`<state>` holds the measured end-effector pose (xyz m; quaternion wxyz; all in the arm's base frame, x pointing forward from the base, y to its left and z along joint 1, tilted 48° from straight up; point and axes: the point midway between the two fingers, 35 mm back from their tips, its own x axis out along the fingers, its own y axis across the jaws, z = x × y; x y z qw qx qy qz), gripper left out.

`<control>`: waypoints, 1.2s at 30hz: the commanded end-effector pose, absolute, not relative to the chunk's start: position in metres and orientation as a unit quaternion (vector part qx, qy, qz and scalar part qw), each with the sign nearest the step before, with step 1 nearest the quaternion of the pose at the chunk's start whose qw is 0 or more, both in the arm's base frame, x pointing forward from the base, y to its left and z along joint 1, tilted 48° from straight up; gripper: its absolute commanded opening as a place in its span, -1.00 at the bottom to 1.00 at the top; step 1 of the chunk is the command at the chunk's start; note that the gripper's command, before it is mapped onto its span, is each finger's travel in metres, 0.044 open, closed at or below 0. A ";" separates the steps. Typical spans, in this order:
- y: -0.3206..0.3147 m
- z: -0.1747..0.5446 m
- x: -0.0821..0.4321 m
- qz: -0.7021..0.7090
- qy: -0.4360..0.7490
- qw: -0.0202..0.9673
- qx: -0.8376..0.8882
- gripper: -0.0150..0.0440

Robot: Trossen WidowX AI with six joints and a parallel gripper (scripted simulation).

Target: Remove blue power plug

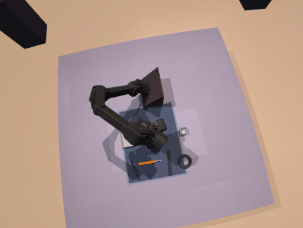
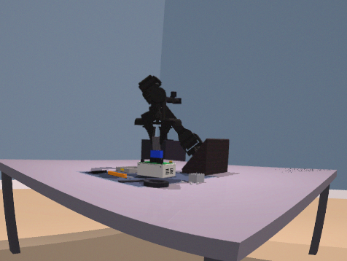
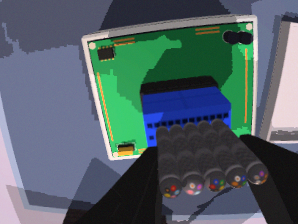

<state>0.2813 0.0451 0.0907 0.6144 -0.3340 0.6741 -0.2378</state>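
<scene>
The blue power plug (image 2: pixel 157 154) (image 3: pixel 187 103) sits at the black socket (image 3: pixel 175 83) on the green circuit board (image 3: pixel 120 100), in its pale housing (image 2: pixel 149 170). Several dark cables rise from the plug between the fingers. My gripper (image 2: pixel 157 143) (image 3: pixel 198 149) points down and is shut on the plug at its cable side; the exact contact is hidden behind the cables. How deep the plug sits in the socket cannot be told. The grey tray (image 3: pixel 274 100) is beside the board at the right edge of the wrist view; the arm partly covers it in the top view.
An orange screwdriver (image 1: pixel 147 163) (image 2: pixel 117 174), a dark strip (image 1: pixel 169 162) and tweezers (image 1: pixel 135 171) lie on the blue mat (image 1: pixel 159 176). A black ring (image 1: pixel 180 161) lies at the mat's edge. A small grey block (image 1: pixel 183 131) (image 2: pixel 196 178) and a dark wedge (image 1: pixel 156 86) (image 2: pixel 219 157) stand nearby.
</scene>
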 end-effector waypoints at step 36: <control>0.031 0.076 0.283 -0.238 0.669 0.621 -0.331 -0.44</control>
